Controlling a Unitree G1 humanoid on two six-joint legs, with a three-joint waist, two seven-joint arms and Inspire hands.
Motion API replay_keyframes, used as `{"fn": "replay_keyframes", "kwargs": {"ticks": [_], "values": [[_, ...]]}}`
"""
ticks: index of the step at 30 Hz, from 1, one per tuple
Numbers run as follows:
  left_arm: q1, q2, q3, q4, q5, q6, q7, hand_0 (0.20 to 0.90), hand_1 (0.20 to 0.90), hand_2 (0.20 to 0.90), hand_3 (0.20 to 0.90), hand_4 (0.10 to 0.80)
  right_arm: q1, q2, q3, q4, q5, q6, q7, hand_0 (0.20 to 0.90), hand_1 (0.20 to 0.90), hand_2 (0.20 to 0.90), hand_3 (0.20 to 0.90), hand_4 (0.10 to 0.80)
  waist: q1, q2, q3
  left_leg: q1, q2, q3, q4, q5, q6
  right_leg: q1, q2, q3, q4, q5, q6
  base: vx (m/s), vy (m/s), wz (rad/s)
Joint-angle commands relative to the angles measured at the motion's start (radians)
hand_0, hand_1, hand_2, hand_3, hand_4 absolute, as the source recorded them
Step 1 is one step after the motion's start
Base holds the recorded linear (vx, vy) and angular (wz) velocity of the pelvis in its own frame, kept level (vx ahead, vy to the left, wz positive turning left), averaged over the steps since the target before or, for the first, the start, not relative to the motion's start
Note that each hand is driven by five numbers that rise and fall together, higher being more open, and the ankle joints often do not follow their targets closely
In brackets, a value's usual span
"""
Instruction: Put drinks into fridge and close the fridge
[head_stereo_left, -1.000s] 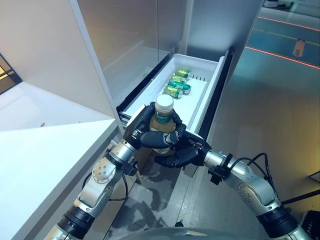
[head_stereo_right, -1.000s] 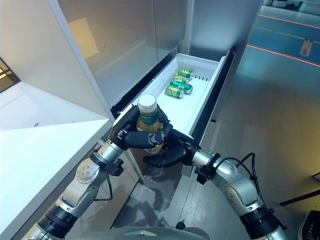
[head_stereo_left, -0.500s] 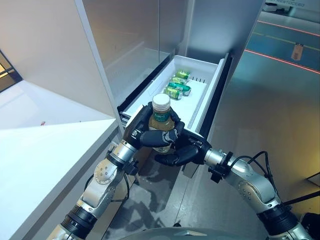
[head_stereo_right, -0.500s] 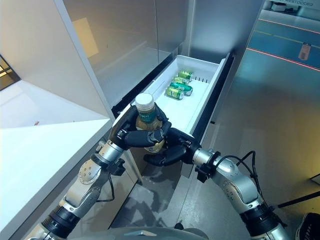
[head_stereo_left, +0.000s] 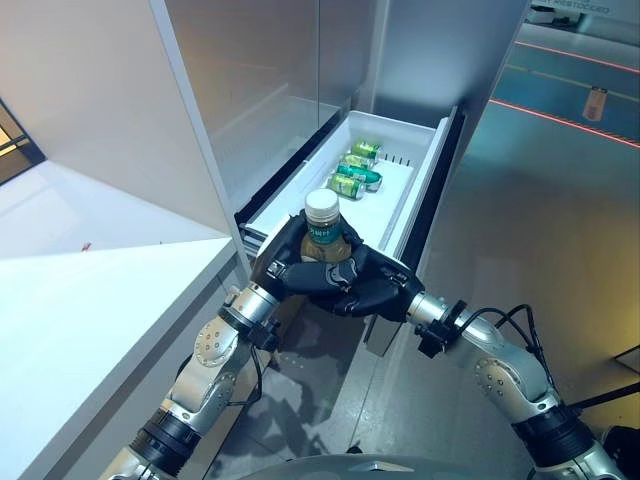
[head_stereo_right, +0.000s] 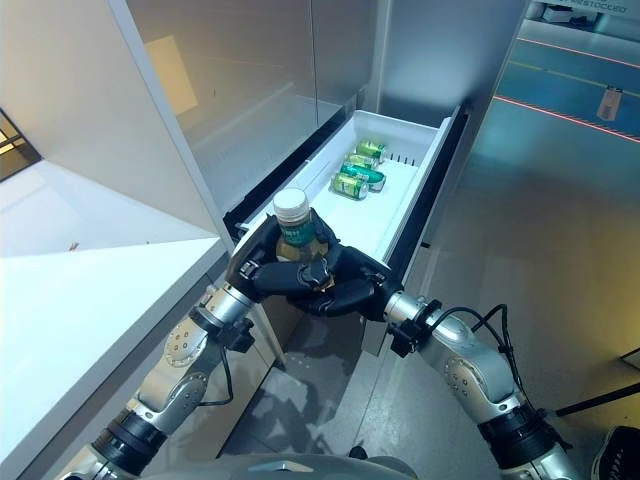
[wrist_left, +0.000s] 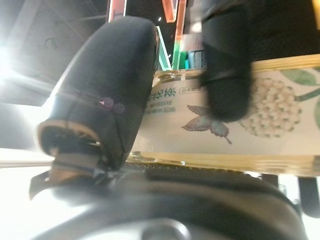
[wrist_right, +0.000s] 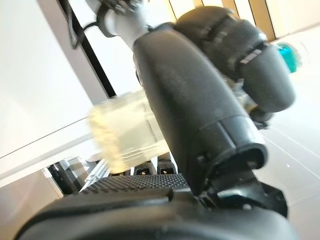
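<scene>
A drink bottle (head_stereo_left: 322, 232) with a white cap and a green label stands upright over the near end of the open white fridge drawer (head_stereo_left: 432, 158). My left hand (head_stereo_left: 283, 262) is curled round its side; its label shows past the thumb in the left wrist view (wrist_left: 270, 114). My right hand (head_stereo_left: 376, 292) is held open at the bottle's lower part, against the left hand's fingers. The bottle also shows beside the thumb in the right wrist view (wrist_right: 125, 131). Green cans (head_stereo_left: 352, 172) lie at the drawer's far end.
A white counter (head_stereo_left: 80, 330) runs along my left, close to the left arm. The grey fridge front (head_stereo_left: 260, 70) rises behind the drawer. Open grey floor (head_stereo_left: 560, 200) with a red line lies to the right of the drawer.
My right hand has come up slightly and is still open at the bottle's lower part. The bottle has hardly moved.
</scene>
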Motion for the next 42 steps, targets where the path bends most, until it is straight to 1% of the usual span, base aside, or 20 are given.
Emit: {"fn": "replay_keyframes", "kwargs": {"ticks": [1,6,10,14,19,21,22,23,24,25,27,29,33,34,35,36,37,38,40,42], "values": [[-0.173,-0.059,-0.037,-0.029,-0.044,-0.097,-0.056,0.300,0.300,0.300,0.200,0.100,-0.154,0.077,-0.065,-0.064,0.113,-0.102,-0.012,0.300,0.300,0.300,0.200,0.100,0.008,-0.004,-0.079,-0.009,-0.027,-0.039,0.040,-0.108,0.024,-0.030,0.033,-0.022,0.064,-0.043,0.053,0.000,0.000,0.00],[-0.179,-0.048,-0.058,-0.012,-0.023,-0.087,-0.066,0.300,0.300,0.300,0.200,0.100,-0.162,0.066,-0.057,-0.052,0.084,-0.097,-0.021,0.300,0.300,0.300,0.200,0.100,0.006,-0.001,-0.077,-0.009,-0.030,-0.047,0.041,-0.108,0.026,-0.029,0.033,-0.019,0.063,-0.043,0.052,0.000,0.000,0.00],[-0.180,-0.041,-0.069,-0.004,-0.046,-0.094,-0.076,0.300,0.300,0.300,0.200,0.100,-0.166,0.053,-0.047,-0.046,0.067,-0.095,-0.027,0.300,0.300,0.300,0.200,0.100,0.004,0.002,-0.077,-0.008,-0.031,-0.047,0.040,-0.107,0.027,-0.029,0.033,-0.016,0.063,-0.043,0.053,0.000,0.000,0.00],[-0.182,-0.048,-0.076,-0.005,-0.072,-0.134,-0.071,0.300,0.300,0.300,0.200,0.100,-0.172,0.051,-0.036,-0.029,0.065,-0.086,-0.039,0.300,0.300,0.300,0.200,0.100,0.001,0.002,-0.080,-0.006,-0.030,-0.046,0.036,-0.106,0.027,-0.029,0.035,-0.011,0.061,-0.042,0.053,0.000,0.000,0.00],[-0.185,-0.059,-0.078,-0.025,-0.076,-0.165,-0.063,0.300,0.300,0.300,0.200,0.100,-0.163,0.058,-0.040,-0.021,0.065,-0.080,-0.057,0.300,0.300,0.300,0.200,0.100,-0.002,-0.002,-0.079,-0.005,-0.028,-0.043,0.028,-0.102,0.027,-0.030,0.036,-0.006,0.058,-0.038,0.054,0.000,0.000,0.00],[-0.190,-0.060,-0.078,-0.032,-0.056,-0.195,-0.044,0.300,0.300,0.300,0.200,0.100,-0.163,0.059,-0.042,-0.021,0.071,-0.068,-0.064,0.300,0.300,0.300,0.200,0.100,-0.005,-0.003,-0.077,-0.006,-0.027,-0.041,0.028,-0.102,0.027,-0.032,0.036,-0.004,0.059,-0.036,0.054,0.000,0.000,0.00],[-0.191,-0.059,-0.077,-0.035,-0.036,-0.219,-0.032,0.300,0.300,0.300,0.200,0.100,-0.161,0.060,-0.042,-0.021,0.066,-0.068,-0.067,0.300,0.300,0.300,0.200,0.100,-0.005,-0.004,-0.077,-0.006,-0.027,-0.040,0.029,-0.102,0.027,-0.033,0.037,-0.003,0.059,-0.036,0.054,0.000,0.000,0.00],[-0.195,-0.057,-0.077,-0.039,0.006,-0.264,-0.004,0.300,0.300,0.300,0.200,0.100,-0.160,0.059,-0.042,-0.019,0.055,-0.067,-0.067,0.300,0.300,0.300,0.200,0.100,-0.006,-0.005,-0.077,-0.006,-0.027,-0.039,0.029,-0.103,0.027,-0.034,0.037,-0.002,0.060,-0.036,0.055,0.000,0.000,0.00],[-0.199,-0.055,-0.076,-0.047,0.035,-0.291,0.018,0.300,0.300,0.300,0.200,0.100,-0.159,0.060,-0.043,-0.019,0.044,-0.066,-0.071,0.300,0.300,0.300,0.200,0.100,-0.006,-0.006,-0.077,-0.006,-0.027,-0.039,0.031,-0.104,0.027,-0.033,0.037,-0.001,0.059,-0.035,0.055,0.000,0.000,0.00],[-0.201,-0.054,-0.076,-0.050,0.049,-0.302,0.027,0.300,0.300,0.300,0.200,0.100,-0.159,0.060,-0.044,-0.019,0.038,-0.067,-0.073,0.300,0.300,0.300,0.200,0.100,-0.006,-0.007,-0.076,-0.006,-0.027,-0.040,0.031,-0.104,0.028,-0.033,0.037,0.000,0.059,-0.035,0.055,0.000,0.000,0.00],[-0.221,-0.049,-0.074,-0.065,0.109,-0.355,0.090,0.300,0.300,0.300,0.200,0.100,-0.166,0.049,-0.045,-0.011,-0.026,-0.098,-0.085,0.300,0.300,0.300,0.200,0.100,-0.006,-0.010,-0.078,-0.007,-0.028,-0.042,0.033,-0.105,0.028,-0.033,0.037,0.001,0.056,-0.034,0.054,0.000,0.000,0.00],[-0.237,-0.049,-0.073,-0.071,0.133,-0.377,0.121,0.300,0.300,0.300,0.200,0.100,-0.176,0.043,-0.045,-0.002,-0.060,-0.121,-0.102,0.300,0.300,0.300,0.200,0.100,-0.005,-0.013,-0.078,-0.007,-0.029,-0.044,0.033,-0.106,0.028,-0.033,0.038,0.002,0.055,-0.032,0.054,0.000,0.000,0.00],[-0.262,-0.057,-0.067,-0.084,0.152,-0.365,0.162,0.300,0.300,0.300,0.200,0.100,-0.217,0.039,-0.055,0.014,-0.112,-0.155,-0.146,0.300,0.300,0.300,0.200,0.100,-0.002,-0.017,-0.077,-0.007,-0.028,-0.048,0.031,-0.105,0.027,-0.032,0.040,0.002,0.053,-0.032,0.053,0.001,-0.020,-0.03],[-0.269,-0.061,-0.067,-0.088,0.151,-0.350,0.172,0.406,0.406,0.406,0.324,0.224,-0.231,0.038,-0.059,0.014,-0.104,-0.148,-0.166,0.300,0.300,0.300,0.200,0.100,-0.002,-0.019,-0.075,-0.008,-0.028,-0.049,0.032,-0.106,0.027,-0.033,0.041,0.002,0.055,-0.032,0.053,0.002,-0.036,-0.03],[-0.272,-0.065,-0.067,-0.090,0.153,-0.343,0.180,0.441,0.441,0.441,0.365,0.265,-0.237,0.040,-0.062,0.013,-0.105,-0.147,-0.181,0.300,0.300,0.300,0.200,0.100,-0.001,-0.019,-0.074,-0.008,-0.028,-0.049,0.033,-0.107,0.027,-0.034,0.041,0.001,0.056,-0.032,0.053,0.000,-0.030,-0.02],[-0.273,-0.066,-0.066,-0.090,0.152,-0.340,0.182,0.547,0.547,0.547,0.488,0.388,-0.240,0.041,-0.064,0.014,-0.106,-0.148,-0.185,0.300,0.300,0.300,0.200,0.100,-0.001,-0.020,-0.074,-0.009,-0.028,-0.049,0.033,-0.107,0.027,-0.034,0.041,0.001,0.056,-0.033,0.053,0.000,0.000,0.00],[-0.274,-0.068,-0.064,-0.089,0.148,-0.332,0.185,0.773,0.773,0.773,0.752,0.652,-0.245,0.043,-0.067,0.015,-0.114,-0.154,-0.196,0.300,0.300,0.300,0.200,0.100,0.000,-0.021,-0.074,-0.010,-0.028,-0.049,0.034,-0.108,0.027,-0.034,0.041,0.001,0.056,-0.033,0.053,0.000,0.000,0.00],[-0.272,-0.068,-0.063,-0.090,0.147,-0.327,0.189,0.900,0.900,0.900,0.900,0.800,-0.246,0.044,-0.069,0.015,-0.121,-0.159,-0.203,0.300,0.300,0.300,0.200,0.100,0.000,-0.021,-0.074,-0.010,-0.028,-0.050,0.033,-0.109,0.028,-0.034,0.042,0.001,0.057,-0.034,0.052,0.012,-0.046,-0.02],[-0.265,-0.070,-0.060,-0.099,0.142,-0.304,0.200,0.900,0.900,0.900,0.900,0.800,-0.248,0.047,-0.075,0.014,-0.149,-0.176,-0.221,0.300,0.300,0.300,0.200,0.100,0.001,-0.021,-0.070,-0.009,-0.027,-0.051,0.034,-0.110,0.029,-0.034,0.043,-0.002,0.058,-0.036,0.051,0.017,-0.046,-0.02],[-0.250,-0.079,-0.053,-0.102,0.102,-0.264,0.191,0.900,0.900,0.900,0.900,0.800,-0.245,0.059,-0.076,0.013,-0.187,-0.195,-0.242,0.300,0.300,0.300,0.200,0.100,0.003,-0.020,-0.066,-0.009,-0.026,-0.053,0.034,-0.110,0.028,-0.034,0.045,-0.003,0.059,-0.036,0.049,0.022,-0.054,-0.02]]}}
